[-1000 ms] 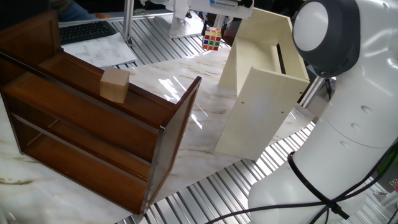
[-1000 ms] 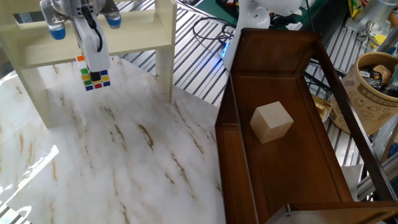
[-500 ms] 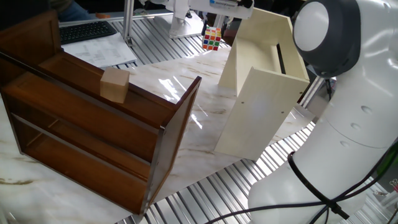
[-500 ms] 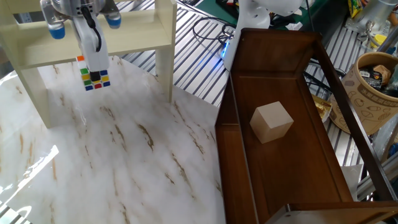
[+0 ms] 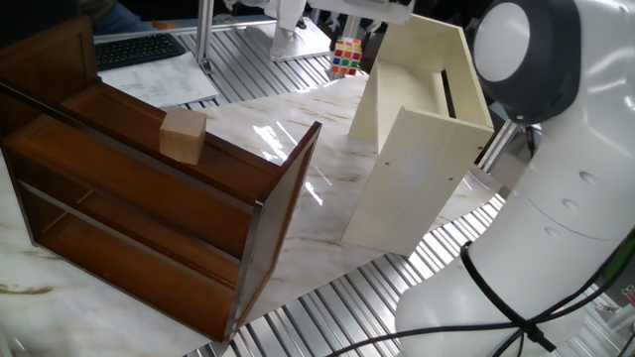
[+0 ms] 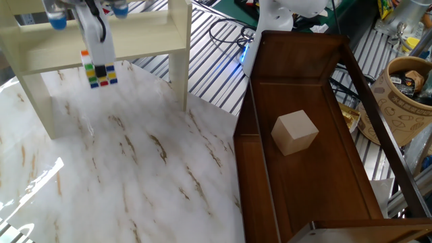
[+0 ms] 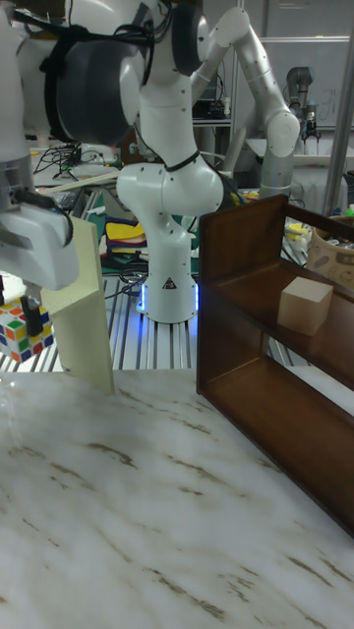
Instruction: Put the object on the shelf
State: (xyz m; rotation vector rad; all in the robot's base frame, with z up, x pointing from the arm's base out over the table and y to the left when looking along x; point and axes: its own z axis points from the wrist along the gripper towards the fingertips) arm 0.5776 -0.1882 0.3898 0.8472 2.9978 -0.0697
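One fixed view: cube [image 5: 346, 58], top centre, pinched in claw [image 5: 347, 45], airborne beside cream shelf [image 5: 422, 139].
Other fixed view: cube upper left, clear of marble surface [image 6: 135, 175], before the shelf's board.
Tall fixed view: cube at left edge; tan block [image 7: 305, 304] in brown shelf [image 7: 280, 383].

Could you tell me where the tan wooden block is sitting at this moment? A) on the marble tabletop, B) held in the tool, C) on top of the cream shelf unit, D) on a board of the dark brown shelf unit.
D: the tan wooden block rests on a board of the dark brown shelf unit, while the tool holds the colourful cube over by the cream shelf unit.
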